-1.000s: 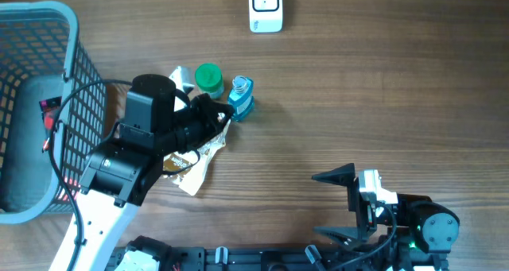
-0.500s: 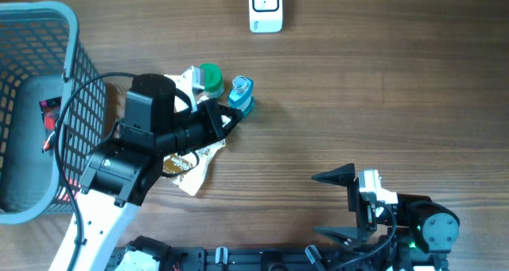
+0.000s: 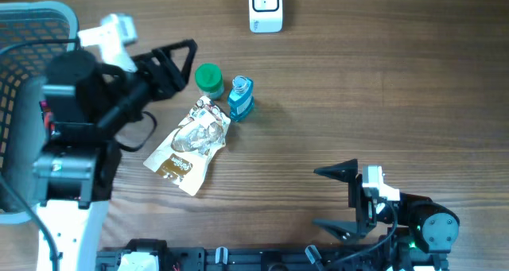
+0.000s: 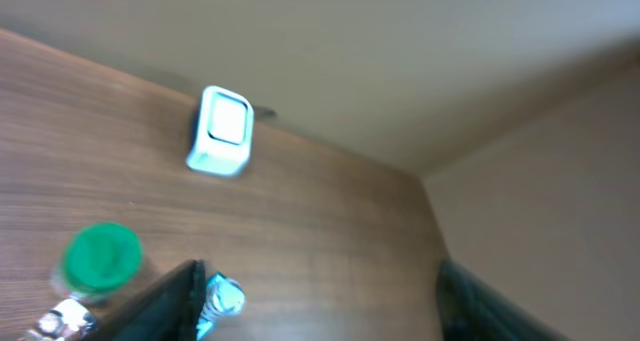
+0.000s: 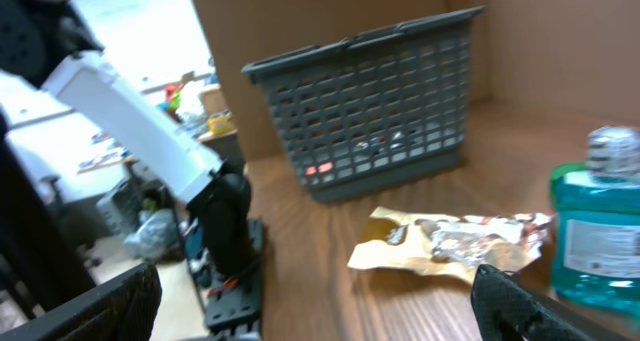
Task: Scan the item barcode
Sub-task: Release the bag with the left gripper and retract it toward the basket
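Note:
A crumpled gold snack pouch lies flat on the wooden table, touched by nothing. My left gripper hangs above and behind it, open and holding nothing; in the left wrist view a green-capped jar and a blue bottle show by its dark fingers. The white barcode scanner stands at the table's back edge, and it also shows in the left wrist view. My right gripper rests open near the front right. The right wrist view has the pouch lying ahead of it.
A green-capped jar and a blue mouthwash bottle stand just behind the pouch. A grey mesh basket fills the left side of the table. The bottle and basket also show in the right wrist view.
My left gripper has opened, risen and swung back toward the left, away from the pouch. The pouch now lies uncovered on the table. The right arm has not moved.

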Tool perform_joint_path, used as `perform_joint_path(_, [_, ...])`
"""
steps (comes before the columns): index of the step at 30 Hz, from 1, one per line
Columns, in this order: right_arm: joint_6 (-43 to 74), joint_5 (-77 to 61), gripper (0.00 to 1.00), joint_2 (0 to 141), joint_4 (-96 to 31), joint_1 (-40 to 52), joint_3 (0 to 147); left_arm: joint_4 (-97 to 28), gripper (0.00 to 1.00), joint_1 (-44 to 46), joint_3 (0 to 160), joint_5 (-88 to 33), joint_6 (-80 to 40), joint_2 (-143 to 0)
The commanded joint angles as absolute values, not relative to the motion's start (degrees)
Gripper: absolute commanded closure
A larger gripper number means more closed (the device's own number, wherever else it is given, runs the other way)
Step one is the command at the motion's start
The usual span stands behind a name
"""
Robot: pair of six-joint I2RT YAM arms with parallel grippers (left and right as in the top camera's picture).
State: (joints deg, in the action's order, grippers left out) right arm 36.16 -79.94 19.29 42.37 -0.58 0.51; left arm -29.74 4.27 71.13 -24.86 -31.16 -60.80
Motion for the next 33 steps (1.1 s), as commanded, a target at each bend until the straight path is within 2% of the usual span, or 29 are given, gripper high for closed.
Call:
perform_joint_path(1, [36.25,-70.22,0.00,19.31,42.24,-0.67,1.17,-32.45,0.00,-1.89,77.45,-19.29,-27.00,-60.31])
perform_joint_path(3, [36.60,-66.00,0.00,19.31,38.81,-0.67,1.17,-35.57,0.00,-5.41,80.71,-14.90,-27.29,-60.34])
perform_joint_path(6, [36.34,-58.61,0.00,19.31,23.51,-0.67,1.17,-41.30,0.00,-12.21,85.95,-4.16,-29.87,-60.42])
perform_joint_path(9, [35.97,-54.30,0.00,19.31,13.85,-0.64,1.17,-41.87,0.00,-19.14,86.70,-3.31,-30.46,-60.53])
perform_joint_path(13, [35.97,-52.36,0.00,19.31,12.32,-0.64,1.15,-43.92,0.00,-31.59,86.70,-3.33,-30.46,-66.19])
perform_joint_path(16, [35.94,-50.33,0.00,19.31,11.49,-0.64,1.13,-44.40,0.00,-37.08,86.70,-3.29,-29.93,-74.39])
perform_joint_path(23, [31.48,-44.21,0.00,19.31,0.14,-0.64,1.04,-49.65,0.00,-38.37,86.70,16.47,-3.99,-91.92])
perform_joint_path(25, [31.66,-42.15,0.00,19.31,0.25,-0.64,1.04,-51.13,0.00,-38.11,86.70,16.58,2.76,-96.25])
perform_joint_path(29, [31.70,-40.25,0.00,19.31,0.32,-0.64,1.04,-51.31,0.00,-35.62,86.67,19.38,9.23,-102.19])
perform_joint_path(33, [31.66,-38.35,0.00,19.31,0.34,-0.64,1.04,-51.40,0.00,-32.32,86.59,21.32,10.24,-108.03])
